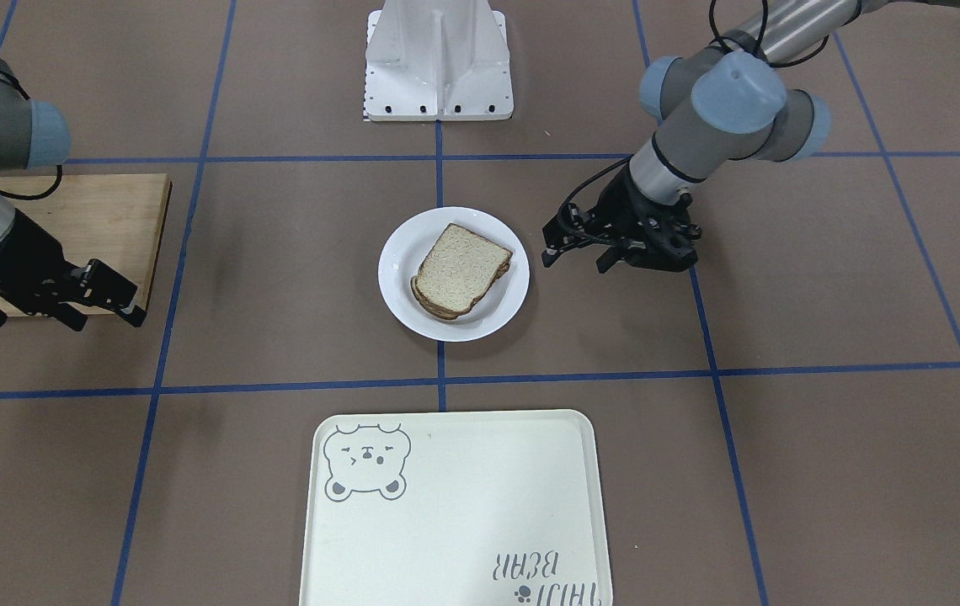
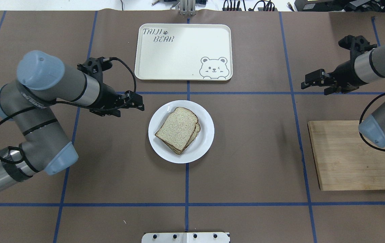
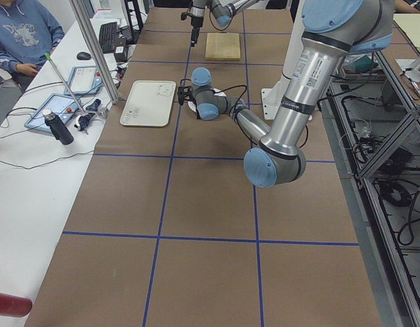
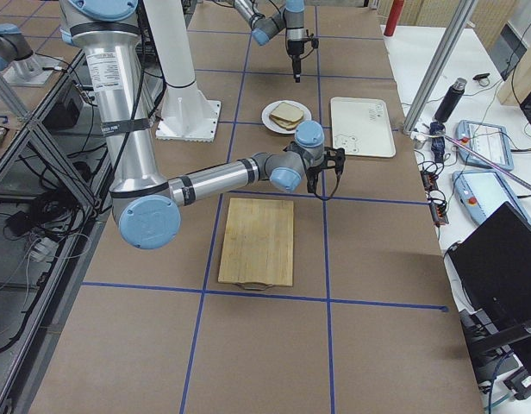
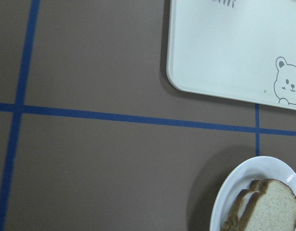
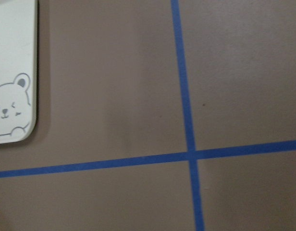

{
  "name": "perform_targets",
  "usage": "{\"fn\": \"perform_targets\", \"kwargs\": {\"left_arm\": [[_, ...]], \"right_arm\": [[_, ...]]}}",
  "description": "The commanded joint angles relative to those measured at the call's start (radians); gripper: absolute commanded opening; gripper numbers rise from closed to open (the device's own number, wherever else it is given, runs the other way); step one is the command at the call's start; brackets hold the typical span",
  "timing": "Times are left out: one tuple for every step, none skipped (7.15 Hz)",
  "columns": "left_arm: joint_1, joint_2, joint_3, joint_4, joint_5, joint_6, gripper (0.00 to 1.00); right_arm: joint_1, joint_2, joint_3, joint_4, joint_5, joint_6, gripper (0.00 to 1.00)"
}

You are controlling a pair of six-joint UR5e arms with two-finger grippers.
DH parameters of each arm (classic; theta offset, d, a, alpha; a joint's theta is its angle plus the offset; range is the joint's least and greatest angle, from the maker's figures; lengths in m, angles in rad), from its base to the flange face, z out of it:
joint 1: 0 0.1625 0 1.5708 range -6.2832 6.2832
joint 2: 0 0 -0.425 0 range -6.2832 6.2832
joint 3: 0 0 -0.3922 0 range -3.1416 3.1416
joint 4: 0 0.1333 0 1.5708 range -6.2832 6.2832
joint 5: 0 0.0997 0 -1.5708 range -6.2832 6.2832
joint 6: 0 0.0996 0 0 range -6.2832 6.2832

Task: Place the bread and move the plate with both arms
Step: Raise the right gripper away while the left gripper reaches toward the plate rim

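Shows cream rectangular bear-print tray [image 2: 179, 57] beyond round glossy white plate [image 2: 206, 145], pale wooden board [image 2: 341, 158] well right on brown bench [image 2: 246, 162]. Finds speckled brown-crusted bread slice [image 2: 177, 128] atop another slice on plate, long axis slanted, domed end trayward. Has black left gripper [image 2: 141, 103] just beside plate, black right gripper [image 2: 309, 83] beyond board, both jaws spread.

Speckled bread [image 2: 178, 128] lies flat atop another slice [image 2: 196, 131] on white plate [image 2: 205, 142]

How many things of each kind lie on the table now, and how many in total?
Bread slices: 2, stacked on the plate
Plate: 1
Tray: 1
Wooden board: 1
Total: 5
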Motion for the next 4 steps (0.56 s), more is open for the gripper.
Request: {"fn": "perform_targets", "kwargs": {"left_arm": [[0.029,-0.035,0.09,-0.094,0.005,-0.023,0.69],[0.029,-0.034,0.128,-0.179,0.004,-0.087,0.63],[0.029,-0.032,0.18,-0.318,0.005,-0.164,0.58],[0.028,-0.018,0.231,-0.484,0.011,-0.227,0.58]], "right_arm": [[0.023,-0.017,-0.006,-0.023,0.018,-0.062,1.0],[0.023,-0.019,-0.006,-0.021,0.019,-0.062,1.0],[0.023,-0.019,-0.006,-0.02,0.021,-0.062,1.0],[0.023,-0.019,-0.006,-0.02,0.021,-0.062,1.0]]}}
